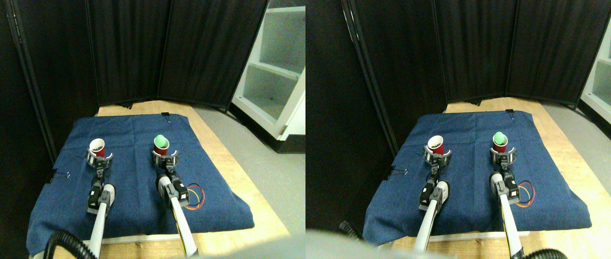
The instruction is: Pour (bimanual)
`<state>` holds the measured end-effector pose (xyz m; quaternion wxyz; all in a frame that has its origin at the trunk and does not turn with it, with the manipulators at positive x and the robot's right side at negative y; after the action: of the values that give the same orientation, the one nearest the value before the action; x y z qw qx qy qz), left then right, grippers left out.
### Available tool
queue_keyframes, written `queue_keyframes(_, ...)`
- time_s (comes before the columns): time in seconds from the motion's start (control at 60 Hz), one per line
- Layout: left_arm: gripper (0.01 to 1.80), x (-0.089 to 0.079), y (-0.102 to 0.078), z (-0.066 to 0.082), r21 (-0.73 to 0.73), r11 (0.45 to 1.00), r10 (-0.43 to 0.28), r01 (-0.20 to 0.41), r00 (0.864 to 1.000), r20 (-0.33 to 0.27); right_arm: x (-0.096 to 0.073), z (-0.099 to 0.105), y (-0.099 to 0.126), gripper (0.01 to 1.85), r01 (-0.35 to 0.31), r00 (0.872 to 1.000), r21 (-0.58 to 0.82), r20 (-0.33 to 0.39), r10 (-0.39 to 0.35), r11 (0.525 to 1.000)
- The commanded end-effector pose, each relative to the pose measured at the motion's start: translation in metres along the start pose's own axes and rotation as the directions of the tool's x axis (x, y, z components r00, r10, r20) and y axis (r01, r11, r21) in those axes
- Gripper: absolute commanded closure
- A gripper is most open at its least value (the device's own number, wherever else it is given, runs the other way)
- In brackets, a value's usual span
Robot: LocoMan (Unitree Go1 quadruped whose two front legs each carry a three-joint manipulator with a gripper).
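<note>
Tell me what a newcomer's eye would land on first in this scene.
Two red cups on the blue cloth stand out. The left gripper rings the left red cup, which looks dark inside, while the right gripper rings the right red cup, which holds a green ball. Behind them hang black curtains, with a white shelf unit at far right.

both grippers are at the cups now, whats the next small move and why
Probably lift the right gripper with its red paper cup holding a green ball and carry it toward the left gripper's red paper cup with dark contents. Both cups stand upright and apart on the blue cloth, too far apart to pour.
</note>
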<state>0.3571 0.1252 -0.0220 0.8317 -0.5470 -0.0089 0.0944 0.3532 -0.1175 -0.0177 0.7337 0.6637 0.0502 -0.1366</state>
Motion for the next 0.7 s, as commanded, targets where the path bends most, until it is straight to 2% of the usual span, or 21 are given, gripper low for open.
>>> queue_keyframes(0.017,0.84,-0.001,-0.01,0.0,-0.008,0.999,-0.039,0.039,0.999,0.014,0.004,-0.006,0.005,0.92,-0.04,0.999,0.018,-0.009,0.04,0.999)
queue_keyframes(0.133,0.8,0.0,-0.009,0.0,0.007,0.999,-0.033,0.033,0.999,-0.001,0.009,-0.008,0.006,0.92,-0.041,0.999,0.028,-0.008,0.042,0.999)
queue_keyframes(0.517,0.69,0.002,0.001,0.013,-0.084,0.994,-0.067,0.072,0.996,0.058,0.017,-0.007,0.004,0.92,-0.036,0.999,-0.011,-0.002,0.036,0.999)
queue_keyframes(0.7,0.73,0.007,0.006,0.016,-0.11,0.991,-0.063,0.073,0.994,0.084,0.017,-0.004,0.006,0.9,-0.04,0.999,0.0,-0.003,0.04,0.999)
